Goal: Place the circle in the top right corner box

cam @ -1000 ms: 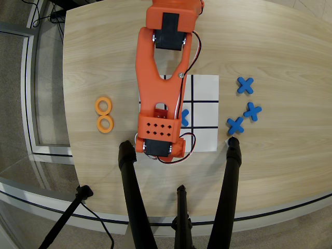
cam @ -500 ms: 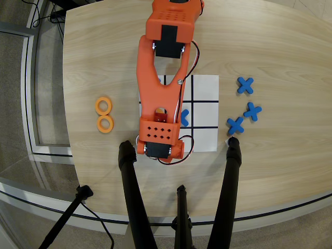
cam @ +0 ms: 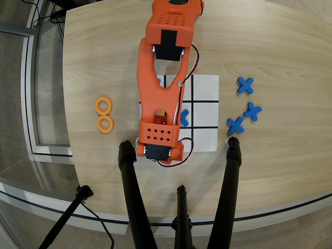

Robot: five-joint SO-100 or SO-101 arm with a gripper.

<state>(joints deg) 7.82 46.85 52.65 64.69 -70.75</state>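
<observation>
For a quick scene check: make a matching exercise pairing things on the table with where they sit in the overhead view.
Things:
1. orange rings
2. loose blue crosses
3. orange arm
4. black tripod legs

Places:
A. over the paper grid
B. on bare wood, left of the grid
C. along the bottom edge of the view
D. on bare wood, right of the grid

Pairs: 1-B, 2-D, 3-A, 4-C

We take this for a lab or office — a curved wood-laminate bench (cam: 104,52), black tripod legs (cam: 136,202), cables (cam: 36,13) trailing over grey carpet (cam: 13,104).
</observation>
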